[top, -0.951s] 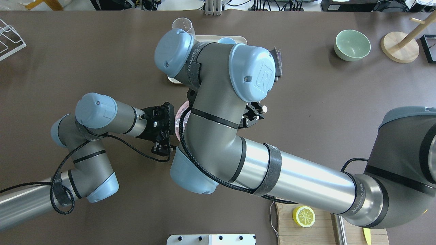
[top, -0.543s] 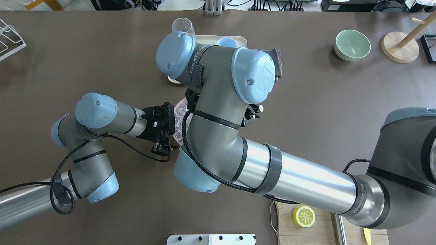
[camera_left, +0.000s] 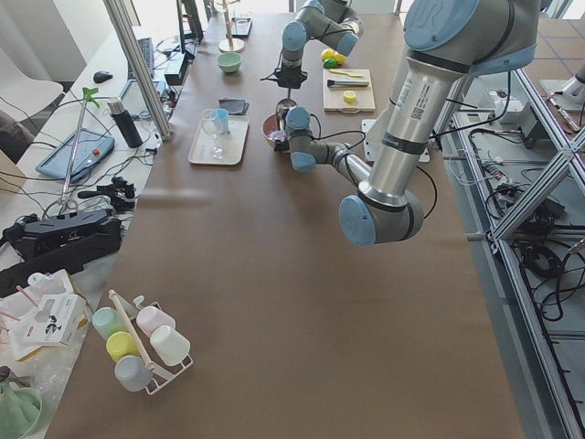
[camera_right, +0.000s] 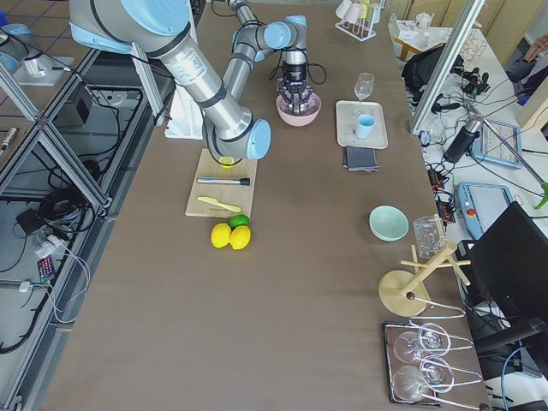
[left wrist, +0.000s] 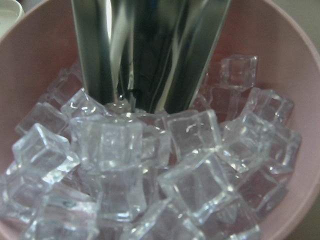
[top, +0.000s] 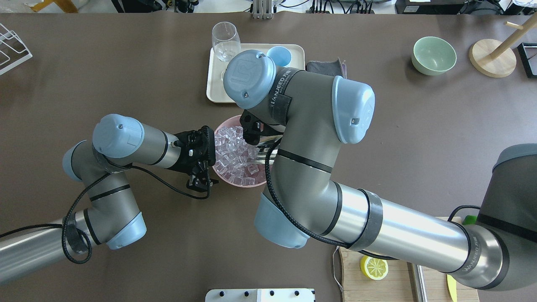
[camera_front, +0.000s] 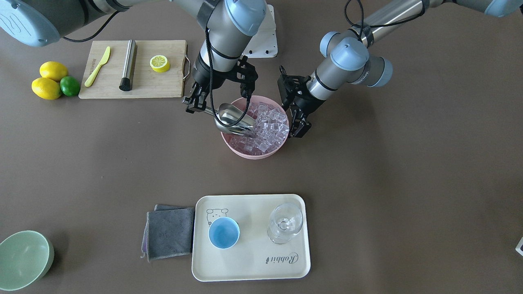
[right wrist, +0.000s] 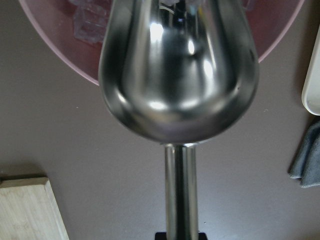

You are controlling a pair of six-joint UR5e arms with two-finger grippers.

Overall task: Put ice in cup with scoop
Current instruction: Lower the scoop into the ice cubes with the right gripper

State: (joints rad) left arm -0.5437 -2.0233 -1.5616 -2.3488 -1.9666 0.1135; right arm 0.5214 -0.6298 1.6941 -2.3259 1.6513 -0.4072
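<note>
The scoop (camera_front: pixel 235 120) tilts trough-down into the ice (camera_front: pixel 269 126), which fills a pink bowl (camera_front: pixel 249 153) at the table's middle. My right gripper (camera_front: pixel 196 106) is shut on the scoop's handle, on the bowl's side toward the cutting board. In the right wrist view the trough's back (right wrist: pixel 180 70) fills the upper middle of the frame; in the left wrist view the trough (left wrist: pixel 145 50) stands in the ice (left wrist: pixel 190 185). My left gripper (camera_front: pixel 297 124) sits at the bowl's opposite rim and is wide open. The light-blue cup (camera_front: pixel 224 232) stands empty on a cream tray (camera_front: pixel 253 261).
A clear stemmed glass (camera_front: pixel 285 223) shares the tray. A grey cloth (camera_front: pixel 169 232) lies beside it. A cutting board (camera_front: pixel 135 87) holds a steel cylinder (camera_front: pixel 128 65), a lemon half (camera_front: pixel 159 63) and a yellow knife (camera_front: pixel 98 65). A green bowl (camera_front: pixel 22 259) sits at a corner.
My right arm has swung round over the bowl, uncovering the bowl, ice and tray in the overhead view. The left arm has not moved.
</note>
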